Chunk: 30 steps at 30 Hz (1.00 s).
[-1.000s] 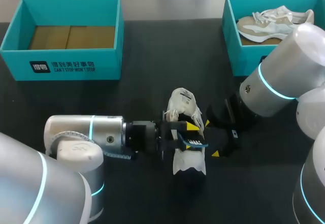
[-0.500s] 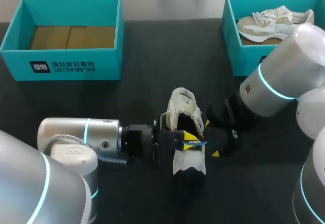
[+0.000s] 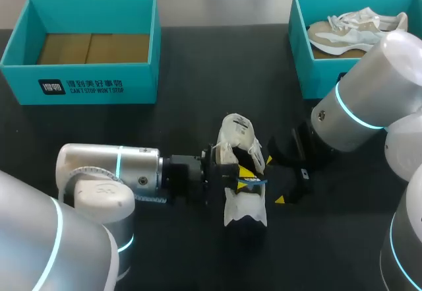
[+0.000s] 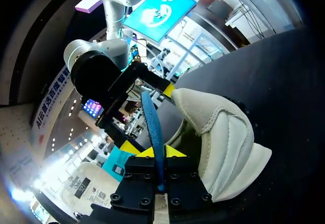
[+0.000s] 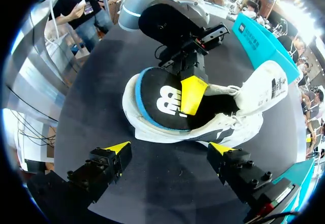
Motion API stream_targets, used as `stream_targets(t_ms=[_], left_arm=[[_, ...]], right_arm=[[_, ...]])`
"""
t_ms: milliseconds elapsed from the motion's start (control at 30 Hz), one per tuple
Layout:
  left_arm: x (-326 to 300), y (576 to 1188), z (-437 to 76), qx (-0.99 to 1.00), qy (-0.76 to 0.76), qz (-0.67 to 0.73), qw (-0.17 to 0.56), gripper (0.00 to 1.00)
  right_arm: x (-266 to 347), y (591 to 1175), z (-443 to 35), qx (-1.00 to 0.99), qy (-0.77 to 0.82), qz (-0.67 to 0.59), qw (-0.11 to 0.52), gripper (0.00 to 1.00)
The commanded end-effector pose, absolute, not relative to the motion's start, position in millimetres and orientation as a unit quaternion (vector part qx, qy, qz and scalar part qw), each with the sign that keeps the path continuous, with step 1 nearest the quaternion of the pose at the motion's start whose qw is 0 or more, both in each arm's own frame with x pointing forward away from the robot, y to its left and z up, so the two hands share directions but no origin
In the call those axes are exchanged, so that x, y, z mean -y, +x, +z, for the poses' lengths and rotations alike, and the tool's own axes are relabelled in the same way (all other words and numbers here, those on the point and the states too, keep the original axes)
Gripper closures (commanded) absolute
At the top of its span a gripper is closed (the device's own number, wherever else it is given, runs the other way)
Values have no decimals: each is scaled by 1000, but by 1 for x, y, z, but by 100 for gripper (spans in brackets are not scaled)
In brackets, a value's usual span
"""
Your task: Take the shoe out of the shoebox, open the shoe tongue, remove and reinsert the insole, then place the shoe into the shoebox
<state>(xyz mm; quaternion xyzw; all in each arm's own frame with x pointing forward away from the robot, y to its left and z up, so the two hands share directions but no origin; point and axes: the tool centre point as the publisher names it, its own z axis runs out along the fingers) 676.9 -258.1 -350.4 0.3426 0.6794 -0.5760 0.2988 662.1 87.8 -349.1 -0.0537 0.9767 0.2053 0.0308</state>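
A white shoe [image 3: 244,208] lies on the black table's middle, its tongue [image 3: 237,129] folded back. Seen from the right wrist, the shoe [image 5: 238,120] shows a black insole [image 5: 160,102] with a blue edge partly out of its opening. My left gripper [image 3: 245,179] comes in from the left and is shut on that insole. The left wrist view shows the insole's blue edge [image 4: 154,127] clamped between the yellow tips of the left gripper [image 4: 156,153], beside the shoe [image 4: 226,132]. My right gripper [image 3: 277,180] stands open just right of the shoe; in its own view the right gripper [image 5: 170,148] holds nothing.
A teal shoebox [image 3: 79,86] with a cardboard floor stands at the back left. Another teal box [image 3: 300,53] at the back right holds a second pale shoe [image 3: 353,27]. The bulky right arm [image 3: 369,99] hangs over the table's right side.
My left gripper's fingers have closed on the insole's edge, and its arm drew back a little and came forward again. The right arm has not moved.
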Motion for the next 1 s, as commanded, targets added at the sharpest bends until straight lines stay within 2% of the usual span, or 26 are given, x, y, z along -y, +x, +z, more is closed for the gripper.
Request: stream_targets(t_ms=[33, 167, 200, 233, 300, 433, 500, 533, 567, 1000], left_arm=[[263, 678, -352, -675, 333, -589, 294, 100], [261, 666, -343, -668, 330, -601, 289, 100], [260, 662, -340, -663, 328, -608, 289, 78], [258, 659, -336, -660, 324, -612, 290, 61], [256, 654, -330, -655, 325, -616, 292, 53], [254, 646, -319, -647, 326, -624, 294, 58], [254, 643, -315, -641, 327, -629, 294, 75], [254, 642, -314, -639, 329, -629, 295, 93], [255, 641, -313, -638, 331, -630, 295, 100], [262, 667, -344, -644, 376, -594, 302, 100]], right_arm=[[-88, 661, -350, -977, -54, 205, 32, 0], [-88, 661, -350, -977, -54, 205, 32, 0], [-88, 661, -350, -977, -54, 205, 32, 0], [-88, 661, -350, -977, -54, 205, 32, 0], [-88, 661, -350, -977, -54, 205, 32, 0], [-88, 661, -350, -977, -54, 205, 32, 0], [-88, 661, -350, -977, -54, 205, 32, 0], [-88, 661, -350, -977, -54, 205, 32, 0], [-88, 661, -350, -977, -54, 205, 32, 0], [-88, 661, -350, -977, -54, 205, 32, 0]])
